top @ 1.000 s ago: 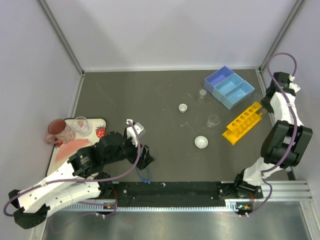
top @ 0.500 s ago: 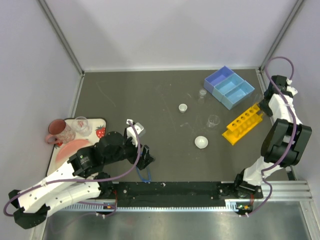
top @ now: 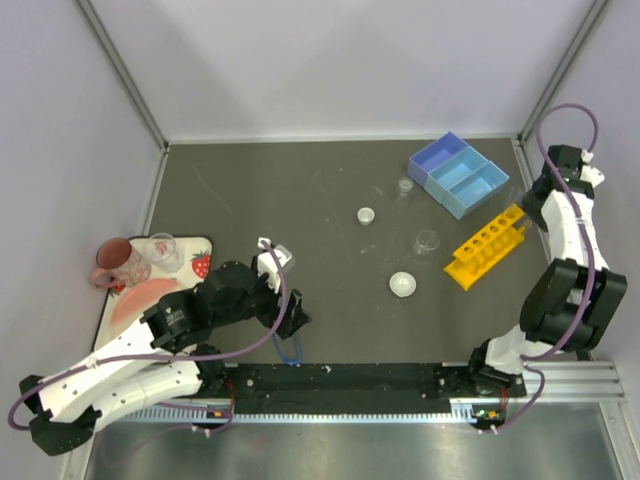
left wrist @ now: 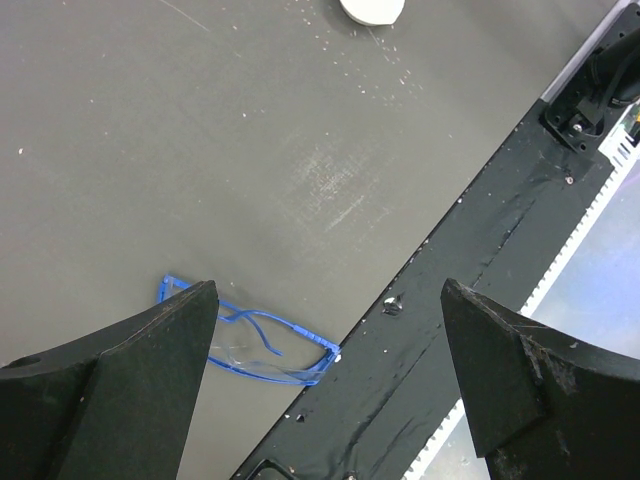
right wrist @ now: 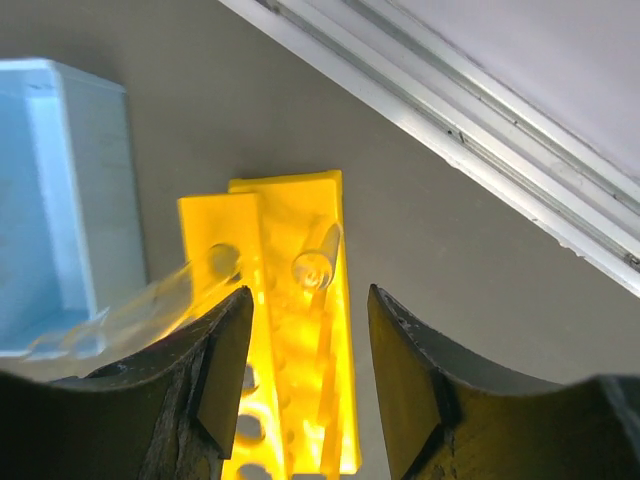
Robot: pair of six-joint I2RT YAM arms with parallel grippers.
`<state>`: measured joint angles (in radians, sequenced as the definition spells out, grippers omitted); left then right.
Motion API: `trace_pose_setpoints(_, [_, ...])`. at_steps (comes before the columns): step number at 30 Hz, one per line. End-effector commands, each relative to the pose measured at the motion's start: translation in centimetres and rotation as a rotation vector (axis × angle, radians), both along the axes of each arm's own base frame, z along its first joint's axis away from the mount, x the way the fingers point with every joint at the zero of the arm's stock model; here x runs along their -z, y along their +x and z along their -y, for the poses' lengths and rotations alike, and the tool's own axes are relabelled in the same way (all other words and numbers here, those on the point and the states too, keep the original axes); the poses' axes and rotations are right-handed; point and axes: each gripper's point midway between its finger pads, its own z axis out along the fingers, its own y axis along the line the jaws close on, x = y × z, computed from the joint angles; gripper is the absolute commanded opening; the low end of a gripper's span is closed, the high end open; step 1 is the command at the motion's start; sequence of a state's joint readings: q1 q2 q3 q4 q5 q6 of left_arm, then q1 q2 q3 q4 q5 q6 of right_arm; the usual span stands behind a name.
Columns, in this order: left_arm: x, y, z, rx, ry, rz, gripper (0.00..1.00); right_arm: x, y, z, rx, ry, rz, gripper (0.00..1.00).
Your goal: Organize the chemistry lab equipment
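The yellow tube rack (top: 487, 245) lies near the light-blue tray (top: 458, 174). My right gripper (top: 528, 216) hovers over the rack's far end (right wrist: 300, 340), open. A thin clear tube (right wrist: 318, 262) stands in a hole between the jaws and touches neither. A second tube (right wrist: 170, 290) leans left from another hole. Two clear beakers (top: 427, 242) (top: 405, 187) and two white dishes (top: 366, 215) (top: 403, 284) sit mid-table. Blue-framed goggles (left wrist: 255, 345) lie by the near rail, just under my wide-open left gripper (left wrist: 328, 300), whose left finger covers part of them.
A white strawberry-print tray (top: 205, 243) at the left holds a pink plate (top: 140, 298), a dark-pink mug (top: 115, 262) and a clear cup (top: 162, 248). A black rail (top: 350, 378) runs along the near edge. A metal frame rail (right wrist: 470, 150) borders the table beside the rack.
The right jaws have spread apart and let go of the tube, which now stands in the rack. The left arm has barely shifted.
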<state>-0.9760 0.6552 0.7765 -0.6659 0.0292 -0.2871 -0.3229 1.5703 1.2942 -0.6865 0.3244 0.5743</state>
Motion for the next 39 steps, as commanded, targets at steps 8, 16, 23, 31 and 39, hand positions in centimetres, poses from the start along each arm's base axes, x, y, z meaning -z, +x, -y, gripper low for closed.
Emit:
trace_pose_setpoints(8, [-1.6,2.5,0.5,-0.085,0.023,0.045,0.99,-15.4,-4.0,-3.6,-0.069,-0.092,0.382,0.51])
trace_pose_setpoints(16, [-3.9,4.8,1.6,-0.125,0.070,0.089,0.99,-18.6,-6.7,-10.7,-0.353,-0.095,0.462,0.52])
trace_pose_setpoints(23, [-7.2,9.2,6.0,-0.099,0.144,0.120,0.99,-19.8,-6.9,-15.3,-0.553,-0.014,0.495,0.53])
trace_pose_setpoints(31, [-8.8,15.7,11.4,-0.095,0.195,0.139,0.99,-19.8,-6.4,-18.3,-0.698,0.000,0.498,0.53])
trace_pose_setpoints(39, [-5.4,19.5,14.2,-0.110,0.186,0.082,0.99,-14.6,0.0,-18.1,-0.642,0.024,0.312,0.53])
